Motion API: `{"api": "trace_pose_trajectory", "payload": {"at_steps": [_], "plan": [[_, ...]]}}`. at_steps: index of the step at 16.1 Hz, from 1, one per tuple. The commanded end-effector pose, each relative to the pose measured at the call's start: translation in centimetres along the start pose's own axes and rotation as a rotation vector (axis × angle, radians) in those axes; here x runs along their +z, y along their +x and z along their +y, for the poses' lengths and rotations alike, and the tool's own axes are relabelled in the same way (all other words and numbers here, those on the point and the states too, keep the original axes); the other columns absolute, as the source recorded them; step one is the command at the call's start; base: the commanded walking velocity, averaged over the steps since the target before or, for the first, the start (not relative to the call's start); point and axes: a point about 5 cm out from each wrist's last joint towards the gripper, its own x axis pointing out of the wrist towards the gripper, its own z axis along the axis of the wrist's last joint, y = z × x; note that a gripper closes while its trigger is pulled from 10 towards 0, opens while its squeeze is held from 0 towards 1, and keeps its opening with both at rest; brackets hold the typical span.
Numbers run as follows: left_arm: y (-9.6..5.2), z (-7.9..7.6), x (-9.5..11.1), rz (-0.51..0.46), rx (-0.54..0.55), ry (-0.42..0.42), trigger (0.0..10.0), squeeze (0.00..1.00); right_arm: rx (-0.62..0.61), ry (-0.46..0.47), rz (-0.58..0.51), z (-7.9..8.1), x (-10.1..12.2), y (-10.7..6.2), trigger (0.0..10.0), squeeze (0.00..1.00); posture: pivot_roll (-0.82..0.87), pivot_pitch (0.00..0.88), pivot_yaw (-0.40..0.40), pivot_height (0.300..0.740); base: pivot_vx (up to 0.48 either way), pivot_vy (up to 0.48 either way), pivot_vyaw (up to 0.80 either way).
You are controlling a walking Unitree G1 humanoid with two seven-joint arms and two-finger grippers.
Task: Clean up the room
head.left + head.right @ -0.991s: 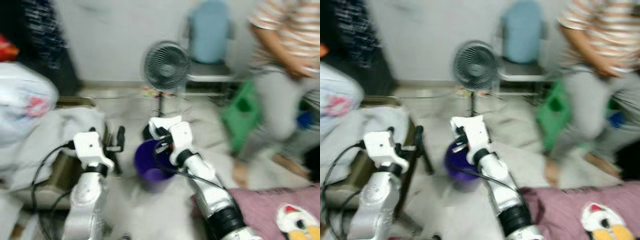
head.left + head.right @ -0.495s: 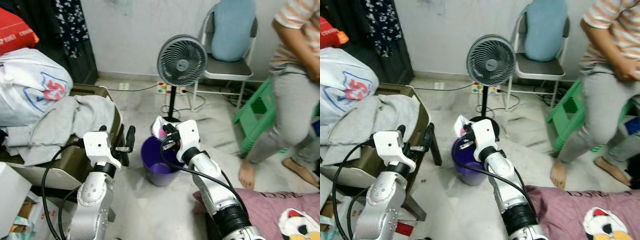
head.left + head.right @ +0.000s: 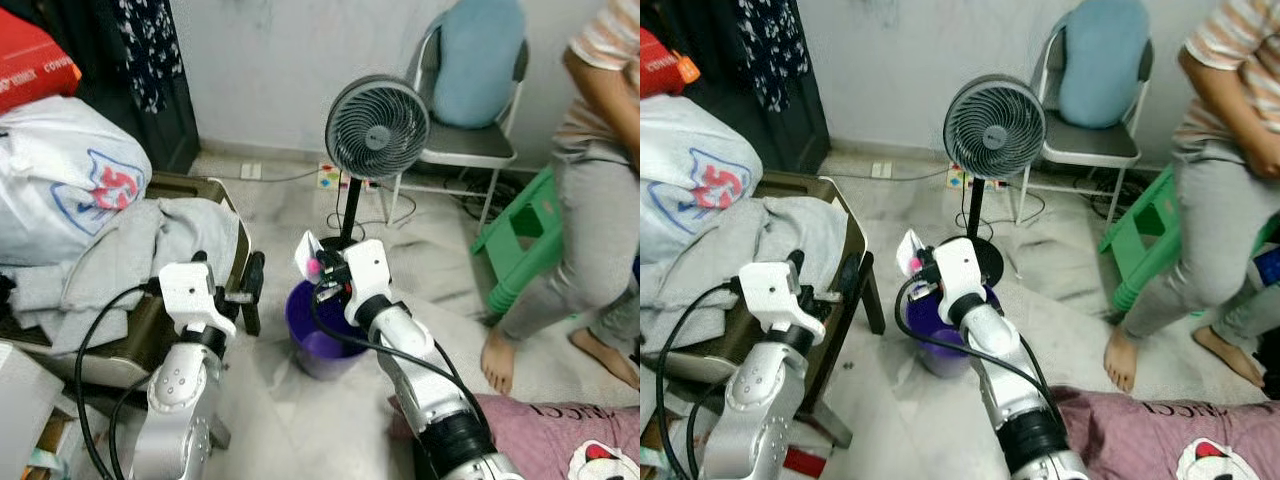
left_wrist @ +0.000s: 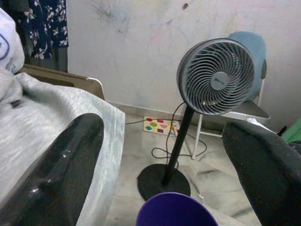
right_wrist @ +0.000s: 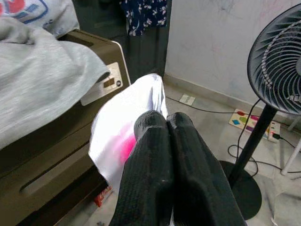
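Left eye view: at frame centre, the right gripper (image 3: 318,266) is pinching a white-and-pink wrapper (image 3: 306,255) above the purple bin (image 3: 318,333).

Left wrist view: the left gripper (image 4: 164,160) is hanging wide open, the pedestal fan (image 4: 211,76) beyond at upper right.

Right wrist view: closed fingers (image 5: 150,155) are clamping the wrapper mid-frame.

A purple bin (image 3: 322,330) stands on a pale marbled floor (image 3: 420,260). The right gripper (image 5: 167,121), black-fingered on a silver and white arm, pinches a white wrapper (image 5: 124,127) with a bright pink blotch. The left gripper (image 4: 164,165) is black too. The fan (image 3: 377,128) is dark grey on a black stand. A grey cloth (image 3: 130,250) drapes an olive-brown box (image 5: 61,155). Behind lie a white bag (image 3: 60,180) printed red and blue, and a navy garment (image 3: 150,50) with white flowers. The chair (image 3: 470,70) has a light blue cushion. The stool (image 3: 525,235) is green. A person (image 3: 600,150) wears a striped orange-and-white shirt and grey trousers. The blanket (image 3: 520,440) is mauve.
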Motion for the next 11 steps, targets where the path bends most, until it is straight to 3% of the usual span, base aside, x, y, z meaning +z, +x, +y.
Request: {"api": "trace_pose_trajectory", "payload": {"at_steps": [1,7,11], "plan": [[0.10,-0.35,0.47,-0.023,-0.017,-0.003,10.0,0.00,-0.002,-0.002,-0.010,-0.08,0.26,-0.03,10.0,0.00,-0.03,0.103,-0.071,0.740,0.409,0.000,0.00],[0.02,-0.25,0.34,-0.012,-0.004,-0.006,10.0,0.00,0.000,0.002,0.000,0.01,0.07,-0.02,10.0,0.00,-0.02,0.105,-0.074,0.740,0.384,0.000,0.00],[0.07,-0.19,0.35,-0.014,-0.006,0.002,10.0,0.00,-0.002,0.005,0.003,0.02,-0.02,-0.02,10.0,0.00,-0.02,0.098,-0.071,0.740,0.000,0.000,0.00]]}}
